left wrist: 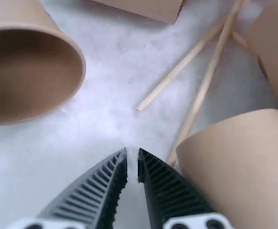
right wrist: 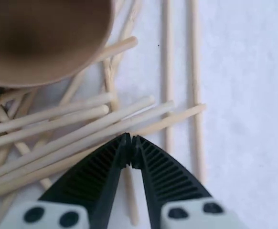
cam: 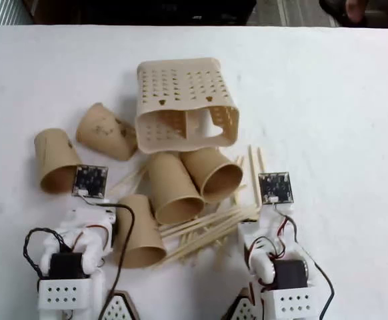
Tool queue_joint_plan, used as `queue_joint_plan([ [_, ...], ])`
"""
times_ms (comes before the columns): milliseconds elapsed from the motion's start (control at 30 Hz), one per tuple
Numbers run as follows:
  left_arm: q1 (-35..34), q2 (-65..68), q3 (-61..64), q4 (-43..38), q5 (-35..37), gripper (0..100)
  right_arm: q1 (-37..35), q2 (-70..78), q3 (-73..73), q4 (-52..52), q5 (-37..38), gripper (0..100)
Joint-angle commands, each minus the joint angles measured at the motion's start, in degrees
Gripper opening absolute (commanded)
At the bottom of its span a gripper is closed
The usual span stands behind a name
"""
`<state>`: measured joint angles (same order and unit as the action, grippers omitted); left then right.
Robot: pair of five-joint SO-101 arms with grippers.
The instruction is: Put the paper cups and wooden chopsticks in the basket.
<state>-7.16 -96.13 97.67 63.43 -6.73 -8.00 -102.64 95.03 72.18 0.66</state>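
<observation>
Nearest in the high view stand the left arm [cam: 71, 267] and the right arm [cam: 277, 267], at the near edge of the white tabletop [cam: 341, 100]. Five paper cups lie on their sides beyond them. One cup [cam: 55, 160] is far out by the left arm, with a second cup [cam: 106, 132] beside it, close to the basket. Two more cups [cam: 174, 187] touch each other just in front of the basket. A fifth cup [cam: 139, 230] lies between the arms, next to the left one. The wooden chopsticks [cam: 207, 230] lie in a loose heap between the arms, partly under the cups, and a pair of chopsticks [cam: 255, 173] lies by the right arm. The basket [cam: 187, 100] is tipped on its side behind the cups, its opening toward the arms.

From the left wrist, the left hand [left wrist: 132, 155] hangs low over bare tabletop [left wrist: 105, 109]. Its jaws are drawn almost together with a thin slit between them, and they grasp nothing. An open cup mouth [left wrist: 24, 67] lies to one side and a cup wall [left wrist: 239, 167] sits close on the other. Two chopsticks [left wrist: 201, 90] lie angled between them.

From the right wrist, the right hand [right wrist: 130, 140] is clenched with its tips touching, grasping nothing, directly over the chopstick heap [right wrist: 72, 129]. A cup mouth [right wrist: 38, 38] rests on the sticks. Two parallel chopsticks [right wrist: 195, 71] lie beside the heap.
</observation>
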Motion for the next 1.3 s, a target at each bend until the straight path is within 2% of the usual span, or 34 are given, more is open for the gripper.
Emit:
queue_joint_plan([
  [0, 0.75, -0.31, -0.44, -0.09, -0.09, 6, 0.57, -0.57, -4.84, 0.04, 6.33, 1.8],
  [100, 0.75, -0.31, -0.44, -0.09, -0.09, 6, 0.92, -0.57, -7.82, -3.21, 21.19, 1.8],
  [200, 0.4, -0.31, -0.44, -0.09, -0.09, 6, 4.79, -0.57, -10.46, -7.96, 35.78, 1.8],
  [267, 0.4, -0.31, -0.44, -0.09, -0.09, 6, 7.96, -0.48, -12.57, -10.42, 40.26, 1.8],
  [467, 0.4, -0.31, -0.44, -0.09, 0.0, 6, 8.75, -0.13, -23.03, -9.89, 33.41, 1.8],
  [633, 0.4, -0.31, -0.44, -0.09, 0.0, 6, 3.21, 2.77, -31.91, -9.63, 31.82, 1.8],
  [767, 0.4, -0.31, -0.44, -0.09, 0.0, 6, -0.48, 14.99, -39.56, -9.98, 30.51, 6.7],
  [900, 0.4, -0.31, -0.44, -0.09, 0.0, 6, -2.59, 31.6, -49.05, -9.63, 23.47, 25.2],
  [967, 0.4, -0.31, -0.44, -0.09, 0.0, 6, -3.03, 38.9, -53.1, -9.63, 17.93, 30.0],
  [1100, 0.4, -0.31, -0.44, -0.09, 0.0, 6, -3.03, 51.12, -60.04, -11.47, 11.16, 29.7],
  [1267, 0.4, -0.31, -0.44, -0.09, 0.0, 6, -4.26, 62.11, -62.95, -17.1, 9.76, 29.7],
])
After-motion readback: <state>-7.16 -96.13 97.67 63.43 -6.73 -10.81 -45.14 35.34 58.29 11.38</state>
